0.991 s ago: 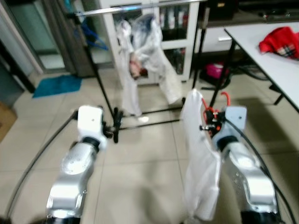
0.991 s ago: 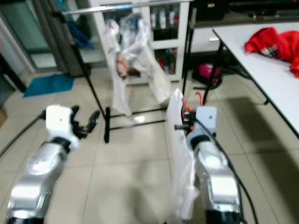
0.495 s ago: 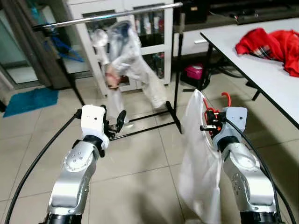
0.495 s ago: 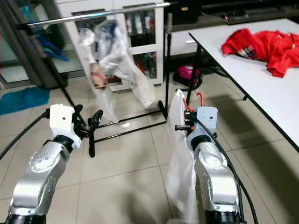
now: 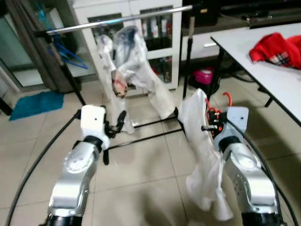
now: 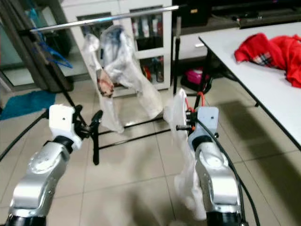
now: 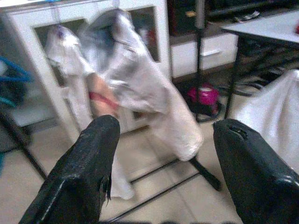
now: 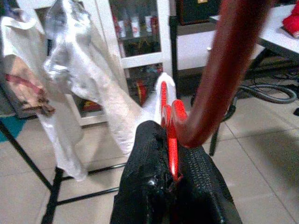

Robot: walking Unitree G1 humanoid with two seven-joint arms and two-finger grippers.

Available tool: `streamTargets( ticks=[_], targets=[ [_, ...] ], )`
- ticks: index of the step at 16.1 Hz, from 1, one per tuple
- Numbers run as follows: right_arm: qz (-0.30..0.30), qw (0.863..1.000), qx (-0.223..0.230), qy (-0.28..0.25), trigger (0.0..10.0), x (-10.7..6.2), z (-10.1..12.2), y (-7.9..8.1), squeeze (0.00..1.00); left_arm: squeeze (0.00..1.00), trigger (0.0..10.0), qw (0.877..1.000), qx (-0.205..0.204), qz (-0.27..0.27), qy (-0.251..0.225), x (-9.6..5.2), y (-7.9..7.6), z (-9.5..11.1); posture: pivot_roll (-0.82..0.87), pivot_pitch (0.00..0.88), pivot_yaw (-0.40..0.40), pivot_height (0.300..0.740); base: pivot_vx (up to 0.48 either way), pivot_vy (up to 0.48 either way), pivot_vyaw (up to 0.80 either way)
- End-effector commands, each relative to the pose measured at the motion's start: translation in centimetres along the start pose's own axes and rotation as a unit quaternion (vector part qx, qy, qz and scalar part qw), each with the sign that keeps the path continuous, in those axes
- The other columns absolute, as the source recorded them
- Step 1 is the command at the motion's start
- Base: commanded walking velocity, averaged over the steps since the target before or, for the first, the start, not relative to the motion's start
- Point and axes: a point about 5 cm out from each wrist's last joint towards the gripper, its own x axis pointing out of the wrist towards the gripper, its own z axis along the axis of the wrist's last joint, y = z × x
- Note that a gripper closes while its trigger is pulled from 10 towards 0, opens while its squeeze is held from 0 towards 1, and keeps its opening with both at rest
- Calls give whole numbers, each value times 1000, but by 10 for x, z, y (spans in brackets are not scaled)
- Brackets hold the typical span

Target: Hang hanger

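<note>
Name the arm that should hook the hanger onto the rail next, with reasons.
Right. The right gripper is already shut on the red hanger carrying the white garment, facing the rail. The left gripper is open, holding nothing.

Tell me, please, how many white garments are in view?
3: two white garments hang on the silver rail; the other white garment hangs from the red hanger in the right gripper. Others may be hidden.

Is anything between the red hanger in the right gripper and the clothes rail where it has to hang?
Nothing visible blocks it. The right gripper is shut on the red hanger, with its white garment hanging below. Bare floor lies ahead to the rail, whose right stretch beside the hung white garments is free.
</note>
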Motion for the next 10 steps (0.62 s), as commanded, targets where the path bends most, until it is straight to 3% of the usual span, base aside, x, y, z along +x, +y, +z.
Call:
streamTargets(
  ticks=[1, 4, 10],
  targets=[
    [0, 1000, 0, -20, 10000, 1, 8, 1, 0, 188, 10000, 1000, 10, 10, -5, -1, 6, 4, -122, 21, 102, 740, 345, 0, -800],
    [1, 1000, -7, -19, 10000, 1, 8, 2, 0, 188, 10000, 1000, 10, 8, -6, -1, 5, 5, -123, 22, 103, 740, 344, 0, -800],
    [9, 1000, -6, -27, 10000, 0, 10, 4, 0, 188, 10000, 1000, 10, 6, -7, -1, 4, 5, -123, 28, 102, 740, 343, 0, 0]
  ],
)
